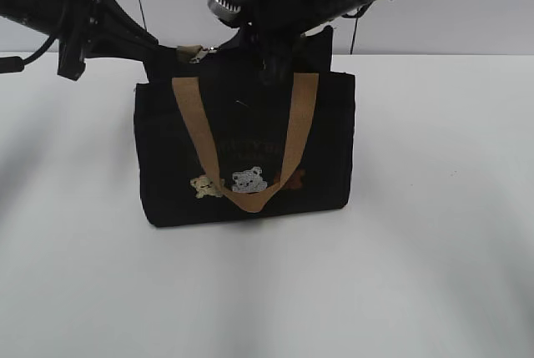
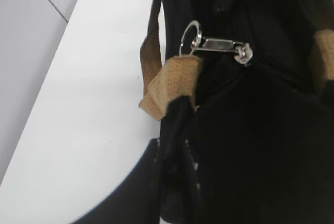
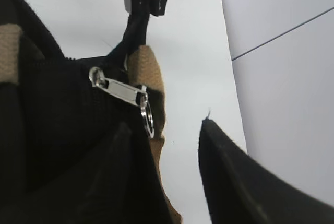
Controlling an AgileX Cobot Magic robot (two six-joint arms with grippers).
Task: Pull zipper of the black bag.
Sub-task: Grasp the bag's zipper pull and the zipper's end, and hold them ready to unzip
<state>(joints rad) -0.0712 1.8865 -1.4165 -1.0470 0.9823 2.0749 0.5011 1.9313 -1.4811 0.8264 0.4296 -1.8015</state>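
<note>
White table and pale wall frame the black bag, standing upright mid-table, tan handle looping past small bear patches. Its silver zipper, ring attached, lies at the top's left end beside a tan strap end. Left hand pinches bag fabric there; right hand is spread, near the zipper.

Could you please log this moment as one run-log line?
Left gripper: shut on black bag's corner fabric | right gripper: open beside silver-grey metal zipper pull, not gripping | boxy black fabric bag: upright on white table
</note>
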